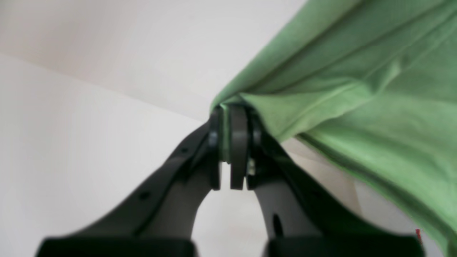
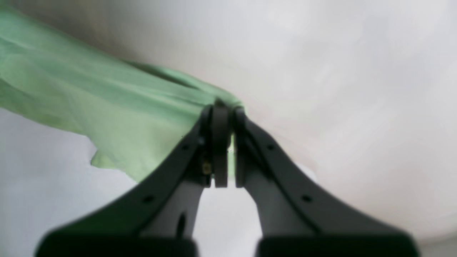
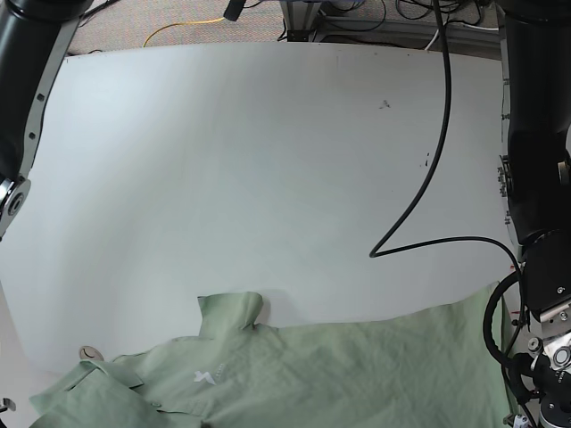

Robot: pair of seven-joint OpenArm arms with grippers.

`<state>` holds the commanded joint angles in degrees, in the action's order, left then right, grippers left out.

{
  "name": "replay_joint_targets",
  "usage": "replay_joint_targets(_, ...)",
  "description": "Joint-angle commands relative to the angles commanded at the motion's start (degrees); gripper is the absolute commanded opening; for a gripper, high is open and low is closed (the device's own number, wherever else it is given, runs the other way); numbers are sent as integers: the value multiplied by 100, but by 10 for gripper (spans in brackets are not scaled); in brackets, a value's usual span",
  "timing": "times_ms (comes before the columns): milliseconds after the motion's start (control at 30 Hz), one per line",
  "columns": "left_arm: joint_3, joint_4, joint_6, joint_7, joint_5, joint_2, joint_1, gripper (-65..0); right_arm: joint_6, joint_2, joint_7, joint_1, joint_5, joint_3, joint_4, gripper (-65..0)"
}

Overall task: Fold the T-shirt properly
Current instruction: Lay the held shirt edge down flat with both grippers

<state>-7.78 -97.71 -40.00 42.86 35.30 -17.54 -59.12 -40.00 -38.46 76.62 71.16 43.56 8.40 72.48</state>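
While the white table [image 3: 268, 187] fills our base view, carpet [image 3: 187, 25] and cables lie past twelve o'clock; a black cable [image 3: 433, 169] loops at two. Both our grippers, left [image 1: 228, 142] and right [image 2: 225, 142], pinch the shirt [image 3: 303, 374] at six.

Pale sage-green T-shirt [image 3: 357, 370] with a small white mark; plain white table [image 3: 268, 178]; black cable [image 3: 445, 89].

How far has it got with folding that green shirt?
Not far, it seems. No neat fold shows: the T-shirt lies spread at the table's near edge, one sleeve sticking out. In hand: left end effector and right end effector each pinch bunched fabric. Left: apparently all the folding, including that sleeve.
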Motion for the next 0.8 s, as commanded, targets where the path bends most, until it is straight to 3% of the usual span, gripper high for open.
replay_joint_targets(167,334,-633,0,0,-378,167,923,-650,0,-62,-9,-774,9,44,352,-650)
replay_joint_targets(333,422,-1398,0,9,-554,185,2198,-650,0,-44,0,-2040,9,958,932,-650)
replay_joint_targets(467,422,-1653,0,264,-571,202,3191,-650,0,-18,9,-3024,9,1512,1257,-650)
replay_joint_targets(600,457,-1776,0,264,-686,290,4255,-650,0,281,9,-4105,18,2127,1635,-650)
replay_joint_targets(800,1125,-1785,0,255,-1108,536,5556,-650,0,905,18,-5793,18,3068,2356,-650)
